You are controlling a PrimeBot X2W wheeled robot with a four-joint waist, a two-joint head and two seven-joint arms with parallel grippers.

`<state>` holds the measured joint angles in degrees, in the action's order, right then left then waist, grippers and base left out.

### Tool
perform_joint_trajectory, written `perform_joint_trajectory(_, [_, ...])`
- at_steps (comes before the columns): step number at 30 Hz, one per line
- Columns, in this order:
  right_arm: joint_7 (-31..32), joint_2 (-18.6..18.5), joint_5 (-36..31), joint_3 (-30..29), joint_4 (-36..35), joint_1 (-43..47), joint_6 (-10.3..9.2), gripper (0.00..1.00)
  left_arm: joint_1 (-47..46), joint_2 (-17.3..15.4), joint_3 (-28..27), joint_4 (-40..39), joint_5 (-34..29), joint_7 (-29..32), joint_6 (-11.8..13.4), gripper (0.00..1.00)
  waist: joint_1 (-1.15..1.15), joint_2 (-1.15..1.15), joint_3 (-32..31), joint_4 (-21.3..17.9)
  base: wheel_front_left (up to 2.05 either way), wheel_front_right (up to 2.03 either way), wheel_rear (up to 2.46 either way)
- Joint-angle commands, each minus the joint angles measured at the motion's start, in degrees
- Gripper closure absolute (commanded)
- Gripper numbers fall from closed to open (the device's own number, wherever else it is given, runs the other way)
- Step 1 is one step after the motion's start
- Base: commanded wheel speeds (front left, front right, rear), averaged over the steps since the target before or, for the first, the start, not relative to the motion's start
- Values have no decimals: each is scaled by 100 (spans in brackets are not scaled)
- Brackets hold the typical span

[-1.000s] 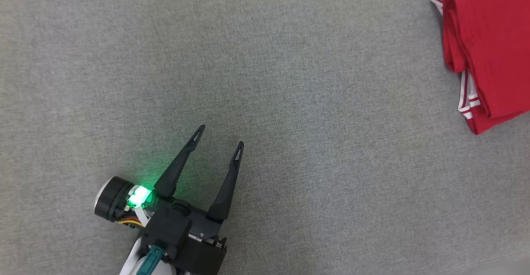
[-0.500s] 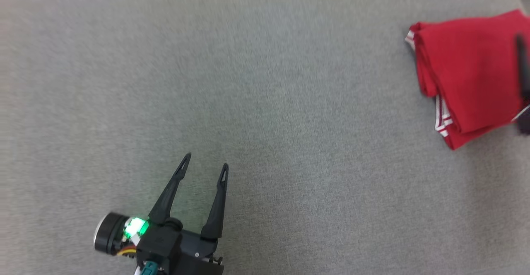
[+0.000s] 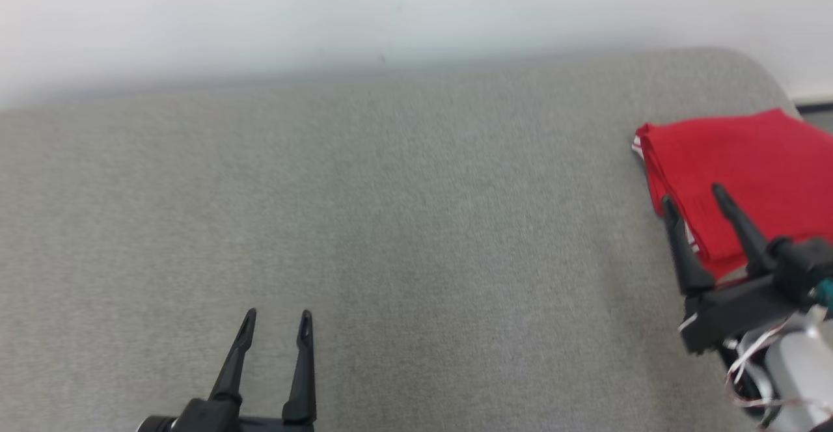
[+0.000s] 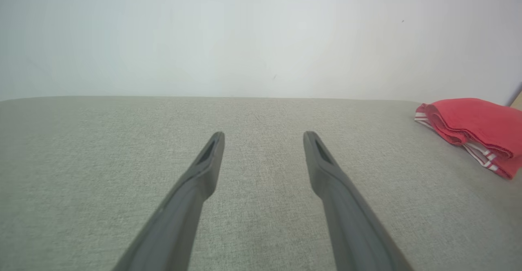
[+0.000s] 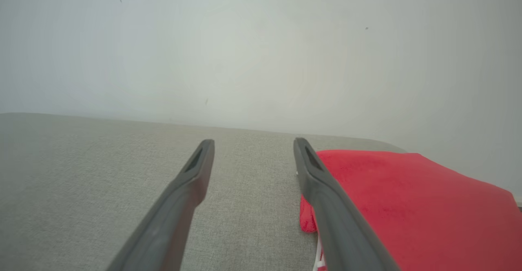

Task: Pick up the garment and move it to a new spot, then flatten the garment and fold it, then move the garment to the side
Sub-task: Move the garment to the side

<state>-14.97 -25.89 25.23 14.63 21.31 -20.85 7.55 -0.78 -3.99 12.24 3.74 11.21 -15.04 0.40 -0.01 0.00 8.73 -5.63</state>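
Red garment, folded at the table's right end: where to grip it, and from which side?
Probably best to grip the red garment at its folded edge, the side facing the robot's left, where the layers and white-striped hems stack up, so one pinch catches them all. Bring the open right claw in from that side, low along the grey surface, one finger under the stack.

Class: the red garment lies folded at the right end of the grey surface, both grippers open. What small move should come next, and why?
Probably draw the right gripper back, clear of the garment. It lies folded at the side of the grey surface, and that gripper, open and empty, hangs at its left edge; the left gripper is open, far off.
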Motion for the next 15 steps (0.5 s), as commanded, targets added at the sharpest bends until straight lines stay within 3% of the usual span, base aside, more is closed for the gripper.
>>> perform_joint_trajectory(1, [-24, 76, -94, -66, -92, 141, -17, 0, 108, 21, -40, -6, 74, -17, 3, 0, 1, 0, -445, 262, 0, 0, 0])
perform_joint_trajectory(15, [-24, 1004, -1057, -963, -1818, 1911, -17, 0, 703, 90, -498, -251, 160, -17, -59, 0, 1, 0, -1093, 377, 0, 0, 0])
